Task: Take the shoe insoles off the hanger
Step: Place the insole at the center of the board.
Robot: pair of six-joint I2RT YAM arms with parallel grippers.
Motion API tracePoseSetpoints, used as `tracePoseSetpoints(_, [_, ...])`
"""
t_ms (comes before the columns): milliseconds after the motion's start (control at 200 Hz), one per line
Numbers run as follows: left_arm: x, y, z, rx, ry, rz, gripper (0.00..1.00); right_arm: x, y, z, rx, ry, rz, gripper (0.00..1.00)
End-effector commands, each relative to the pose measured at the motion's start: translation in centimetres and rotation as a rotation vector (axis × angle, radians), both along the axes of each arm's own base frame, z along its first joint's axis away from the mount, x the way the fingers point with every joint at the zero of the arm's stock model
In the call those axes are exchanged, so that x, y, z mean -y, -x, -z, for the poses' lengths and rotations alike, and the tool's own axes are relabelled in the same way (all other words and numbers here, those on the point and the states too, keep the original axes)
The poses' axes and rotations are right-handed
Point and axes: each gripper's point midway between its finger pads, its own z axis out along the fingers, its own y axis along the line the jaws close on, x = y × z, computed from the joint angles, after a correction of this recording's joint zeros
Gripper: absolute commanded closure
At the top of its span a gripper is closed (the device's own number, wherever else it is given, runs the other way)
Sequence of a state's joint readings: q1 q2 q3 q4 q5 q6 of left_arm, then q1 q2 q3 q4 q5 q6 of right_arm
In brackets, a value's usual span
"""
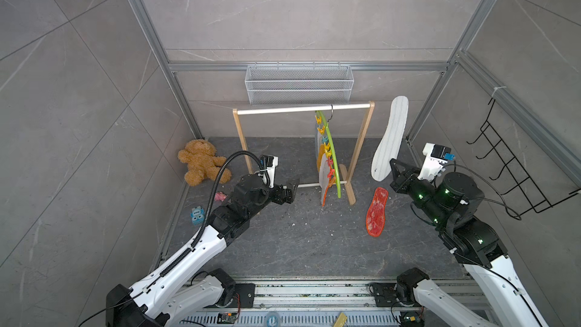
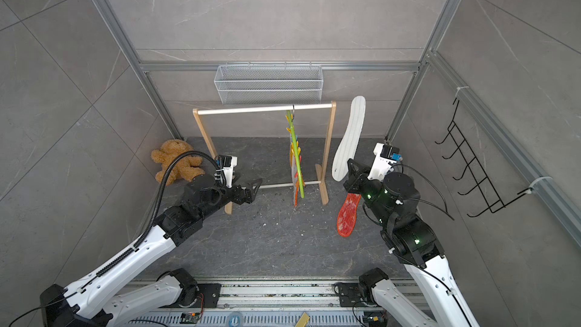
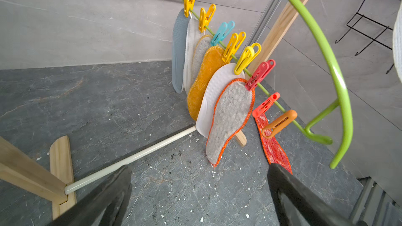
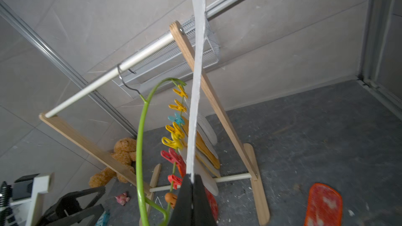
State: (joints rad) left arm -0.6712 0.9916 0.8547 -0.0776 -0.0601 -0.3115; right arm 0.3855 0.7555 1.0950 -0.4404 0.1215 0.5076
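Note:
The lime-green hanger (image 1: 334, 158) (image 3: 326, 57) hangs by its hook from the rack's white rail. Several shoe insoles are clipped along it: blue-grey (image 3: 179, 51), pale striped (image 3: 191, 46), beige-grey felt (image 3: 201, 55), orange-yellow (image 3: 204, 79), white (image 3: 215, 96), grey with orange rim (image 3: 230, 120) and a red mesh one (image 3: 274, 148) seen edge-on. My left gripper (image 1: 294, 188) (image 3: 199, 168) is open and empty, low and to the left of them. My right gripper (image 1: 393, 165) (image 4: 192, 177) is shut on a pale striped insole (image 1: 390, 139), held upright to the right of the rack. Another red mesh insole (image 1: 376, 212) lies on the floor.
The wooden rack (image 1: 361, 152) stands at the back middle. A wire basket (image 1: 298, 84) hangs on the back wall above it. Black wire hooks (image 1: 503, 165) are on the right wall. A teddy bear (image 1: 201, 162), a pink toy (image 1: 220, 196) and a blue toy (image 1: 197, 215) lie at the left.

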Motion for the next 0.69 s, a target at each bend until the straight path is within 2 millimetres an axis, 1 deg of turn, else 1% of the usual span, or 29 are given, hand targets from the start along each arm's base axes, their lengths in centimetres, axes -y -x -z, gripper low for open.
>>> tracePoseSetpoints(0, [-0.2,-0.6,0.2,0.008,0.032,-0.035,0.0,1.5,0.1,4.5,-0.135,0.032,0.08,1.0])
tracePoseSetpoints(185, [-0.9,-0.6,3.3,-0.043,0.039,-0.076,0.02,1.7,0.5,9.3,-0.265,-0.004,0.098,1.0])
tracePoseSetpoints(340, [-0.9,-0.7,6.6,-0.13,0.074,-0.111,0.05,1.0,0.6,13.4,-0.369,-0.074,0.086,1.0])
tracePoseSetpoints(529, [-1.7,-1.0,10.7,-0.229,0.105,-0.202,0.09,-1.5,0.9,18.1,-0.489,-0.193,0.003,1.0])
tracePoseSetpoints(609, [-2.4,-1.1,11.8,-0.25,0.102,-0.251,0.09,-2.8,1.3,20.0,-0.538,-0.249,-0.051,1.0])
tracePoseSetpoints(689, [-3.1,-1.3,12.5,-0.256,0.095,-0.296,0.09,-3.5,1.8,21.6,-0.579,-0.291,-0.08,1.0])
